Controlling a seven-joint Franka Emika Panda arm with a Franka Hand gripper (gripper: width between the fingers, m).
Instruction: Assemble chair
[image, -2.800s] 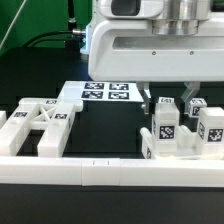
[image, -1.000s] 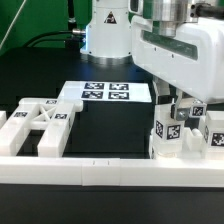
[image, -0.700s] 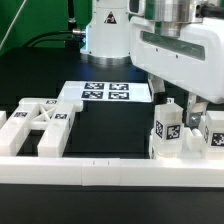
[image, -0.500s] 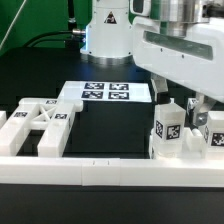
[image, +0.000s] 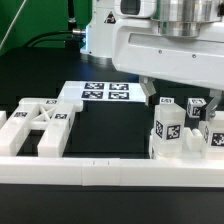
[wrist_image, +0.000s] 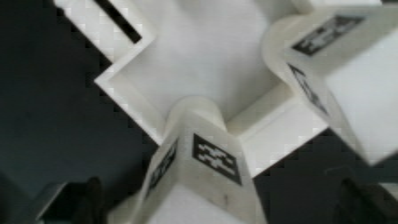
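- Gripper (image: 172, 96): jaws spread wide and holding nothing. It hangs just above the parts cluster on the exterior view's right.
- Upright white plastic chair post with a black-and-white square tag (image: 165, 130) (wrist_image: 210, 160): stands directly under the gripper, with a finger on either side of its top. No contact visible.
- Second tagged white chair block (image: 212, 130) (wrist_image: 329, 45): upright, just beside the post on the exterior view's right.
- Wrist view: the post rises from a flat white chair panel (wrist_image: 187, 80).
- Flat white slatted chair frame with tags (image: 35, 122): lies on the black table (image: 105, 135) at the exterior view's left, well apart from the cluster.
- Marker board (image: 105, 92): flat on the table, behind and between the two groups.
- Long low white border rail (image: 90, 172): runs along the near edge.
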